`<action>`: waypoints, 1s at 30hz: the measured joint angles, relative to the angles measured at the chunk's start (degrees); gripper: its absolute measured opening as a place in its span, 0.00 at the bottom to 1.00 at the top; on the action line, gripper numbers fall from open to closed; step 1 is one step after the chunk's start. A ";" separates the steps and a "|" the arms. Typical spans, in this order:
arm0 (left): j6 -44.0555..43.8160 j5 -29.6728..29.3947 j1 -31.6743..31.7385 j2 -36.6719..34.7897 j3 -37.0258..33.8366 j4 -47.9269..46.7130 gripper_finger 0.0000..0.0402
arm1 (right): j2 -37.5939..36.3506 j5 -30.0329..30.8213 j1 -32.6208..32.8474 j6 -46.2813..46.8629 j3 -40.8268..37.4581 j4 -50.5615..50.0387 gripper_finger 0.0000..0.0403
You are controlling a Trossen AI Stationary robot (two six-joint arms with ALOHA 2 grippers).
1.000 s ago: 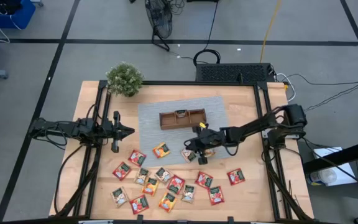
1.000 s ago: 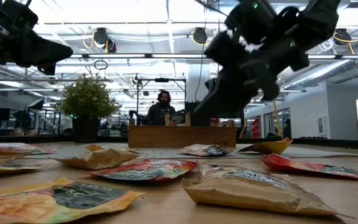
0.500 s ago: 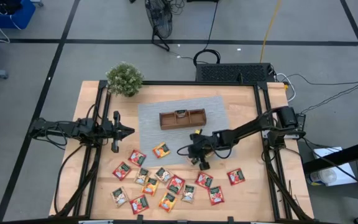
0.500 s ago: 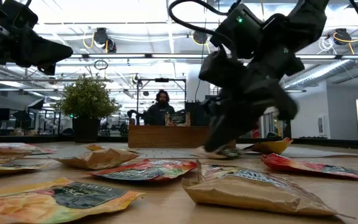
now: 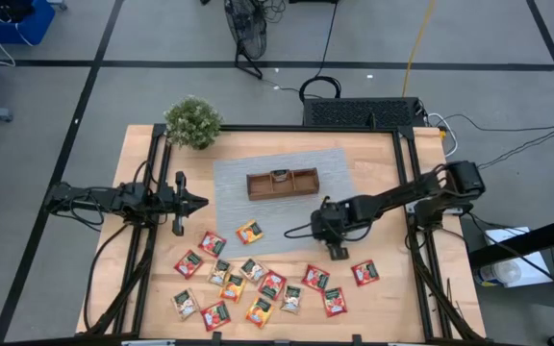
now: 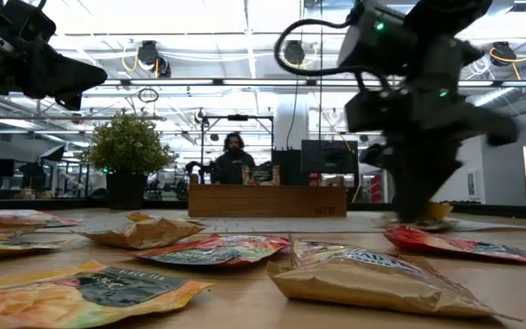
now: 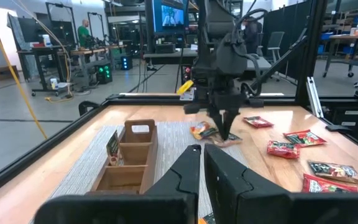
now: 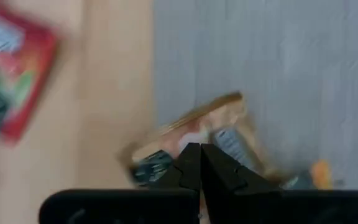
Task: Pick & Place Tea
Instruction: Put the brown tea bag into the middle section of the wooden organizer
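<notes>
**Getting a sure hold on the packet at the corner of the mat**

The right gripper [image 5: 339, 250] is low over the near right corner of the grey mat [image 5: 239, 183], and its fingers are closed together. Just past their tips, in the right wrist view, lies a tea packet [image 8: 222, 121] with a tan and orange wrapper. It lies flat, partly on the mat and partly on the bare desk [image 5: 392, 298]. I cannot tell whether the fingers really pinch its edge or only touch it.

The packet is thin and flat, so I think the grip is the difficult part. The fingers need one raised edge or corner between them. If they close on top of the wrapper, they will only push it along the mat. A slow lift would show whether the packet comes up. If it does not, it is better to open and try again at the edge.

The wooden tray [image 5: 283, 183] stands on the mat, further back and to the left, and its middle compartment has one packet in it. The other tea packets [image 5: 248, 279] lie spread along the near side of the desk.

The left gripper [image 5: 188, 202] waits at the left side, with its fingers almost together and nothing between them.
</notes>
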 joint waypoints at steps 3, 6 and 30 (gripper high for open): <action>0.00 0.00 -0.02 0.00 0.00 0.00 0.08 | -1.72 -6.18 1.07 2.03 -0.02 -4.39 0.00; 0.00 0.00 0.00 0.00 0.00 0.00 0.08 | -3.10 -6.81 2.41 6.51 -0.02 -8.71 0.00; 0.00 -0.04 -0.02 0.13 0.02 0.16 0.08 | -1.68 16.33 -1.53 3.85 -5.45 13.48 0.00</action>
